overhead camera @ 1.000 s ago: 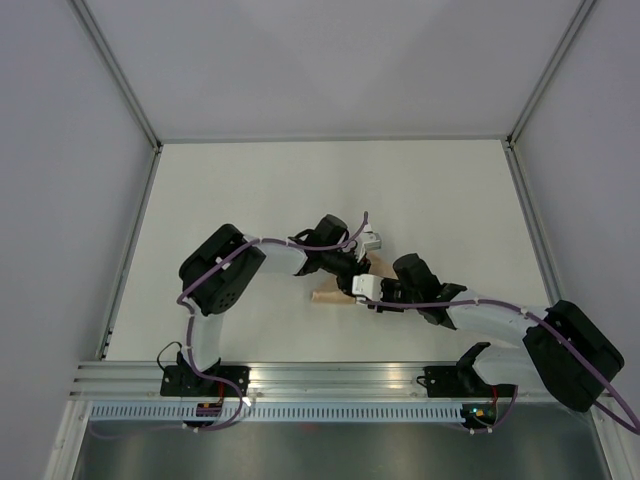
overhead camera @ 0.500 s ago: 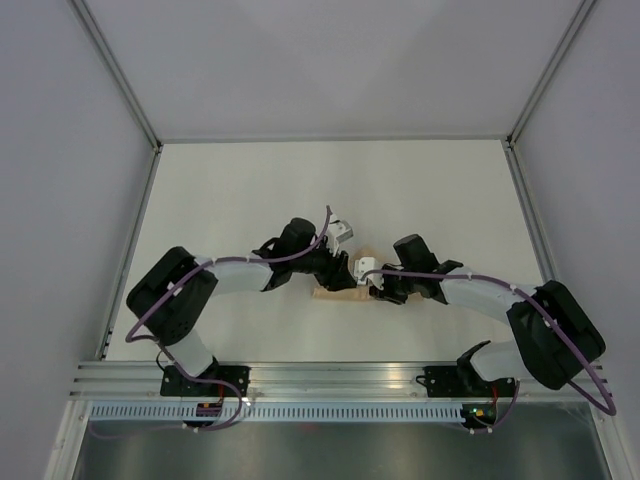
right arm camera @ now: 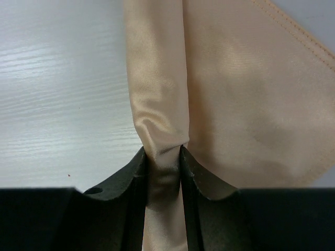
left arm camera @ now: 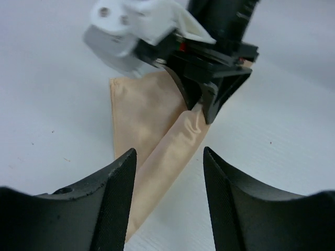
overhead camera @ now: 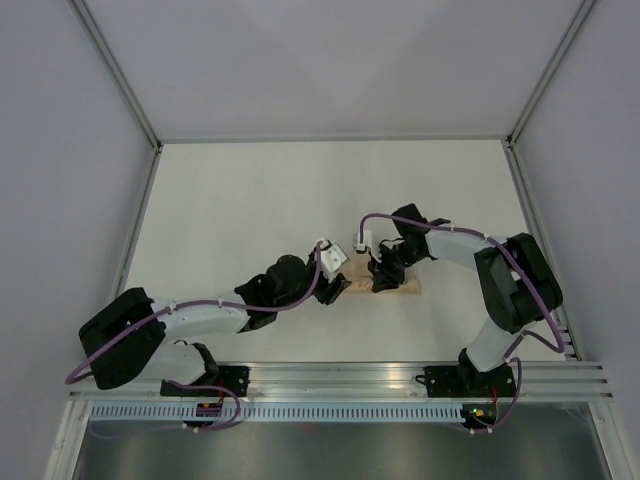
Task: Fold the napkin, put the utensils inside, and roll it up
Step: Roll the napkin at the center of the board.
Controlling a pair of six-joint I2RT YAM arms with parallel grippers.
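Note:
The peach-orange napkin [right arm camera: 251, 104] lies partly rolled on the white table, one end twisted into a narrow roll and a flat flap spread beside it. My right gripper [right arm camera: 163, 157] is shut on that roll and pinches the cloth between both fingers. From above, the napkin [overhead camera: 405, 288] shows under the right gripper [overhead camera: 380, 276]. My left gripper [left arm camera: 168, 151] stands open, raised above the table, and the napkin's roll [left arm camera: 162, 151] shows between its fingers without touching them. It sits just left of the napkin in the top view [overhead camera: 337, 283]. No utensils are in sight.
The white table [overhead camera: 250, 200] is bounded by grey walls with metal frame posts at the left [overhead camera: 130, 240] and right [overhead camera: 535, 240]. A metal rail [overhead camera: 340, 375] carrying both arm bases runs along the near edge.
My left gripper has opened and let go of the napkin, and its arm has risen and drawn back to the left. The right arm has held the pinched roll roughly in place.

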